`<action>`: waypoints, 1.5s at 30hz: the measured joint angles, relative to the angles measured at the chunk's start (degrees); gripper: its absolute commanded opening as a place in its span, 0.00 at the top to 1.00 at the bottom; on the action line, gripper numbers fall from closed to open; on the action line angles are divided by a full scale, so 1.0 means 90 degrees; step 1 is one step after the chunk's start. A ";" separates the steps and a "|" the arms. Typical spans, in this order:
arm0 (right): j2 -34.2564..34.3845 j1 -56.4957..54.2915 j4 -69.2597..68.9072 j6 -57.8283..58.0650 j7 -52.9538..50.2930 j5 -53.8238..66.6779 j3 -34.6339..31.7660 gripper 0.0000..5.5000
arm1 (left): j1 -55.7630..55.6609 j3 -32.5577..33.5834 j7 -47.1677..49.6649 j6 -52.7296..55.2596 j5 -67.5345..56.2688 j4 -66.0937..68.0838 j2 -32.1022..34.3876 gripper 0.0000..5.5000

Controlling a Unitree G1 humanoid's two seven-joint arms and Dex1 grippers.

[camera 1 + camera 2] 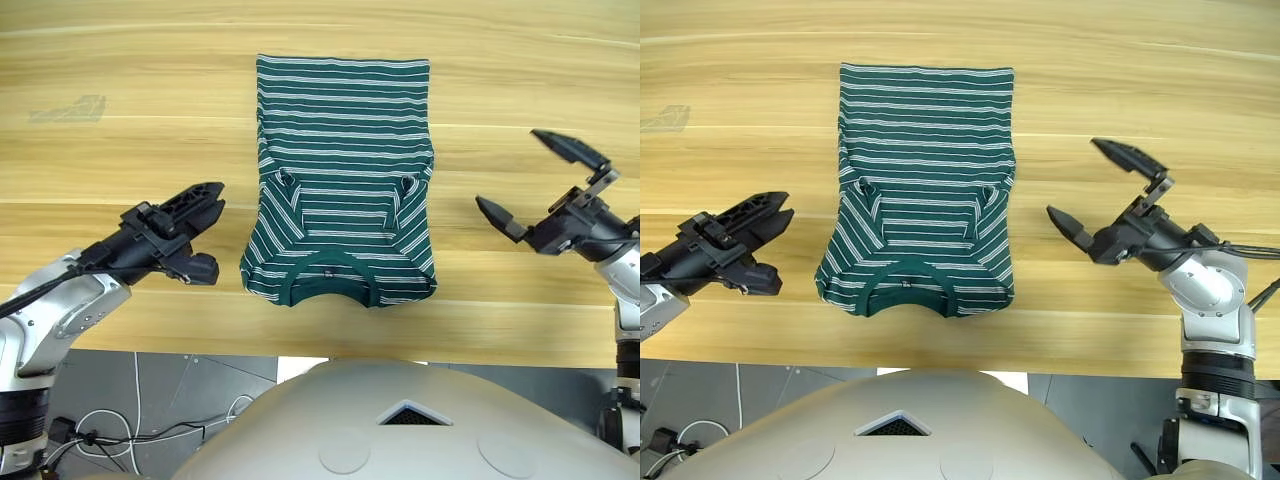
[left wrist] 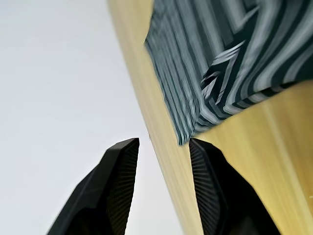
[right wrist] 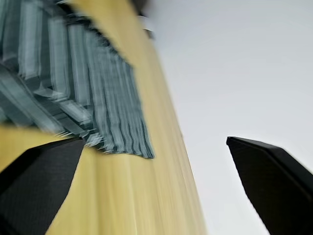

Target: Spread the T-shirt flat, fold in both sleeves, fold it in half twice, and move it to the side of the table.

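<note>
The striped T-shirt (image 1: 343, 180) lies flat mid-tabletop (image 1: 120, 60), collar toward me, both sleeves already folded in across the chest. My left gripper (image 1: 212, 198) hangs near its left edge, jaws a narrow gap apart and empty. My right gripper (image 1: 508, 167) sits off to the right, jaws spread wide, holding nothing. By my reckoning, both half-folds and the move to the side remain.

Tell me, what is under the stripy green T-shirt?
The wooden table shows all round the striped T-shirt, which lies flat on it. The bit of tabletop beneath is covered by the cloth, so anything hidden there cannot be seen.
</note>
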 measured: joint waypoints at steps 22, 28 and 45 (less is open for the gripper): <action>-0.0940 0.0257 0.0731 -0.0919 -0.0620 -0.0384 0.2275 0.02 | -0.0613 -0.1289 0.1536 -0.1339 0.1638 0.1174 0.0897 0.65; -0.1072 0.0114 0.0626 -0.0630 -0.0549 -0.0198 0.2548 0.02 | -0.0409 -0.1096 0.2059 -0.1240 0.1699 0.1588 0.1210 0.65; -0.1083 -0.0275 0.0638 -0.0482 -0.0684 -0.0327 0.2903 0.02 | -0.1353 -0.2715 0.2303 -0.1366 0.1808 0.2431 0.0975 0.65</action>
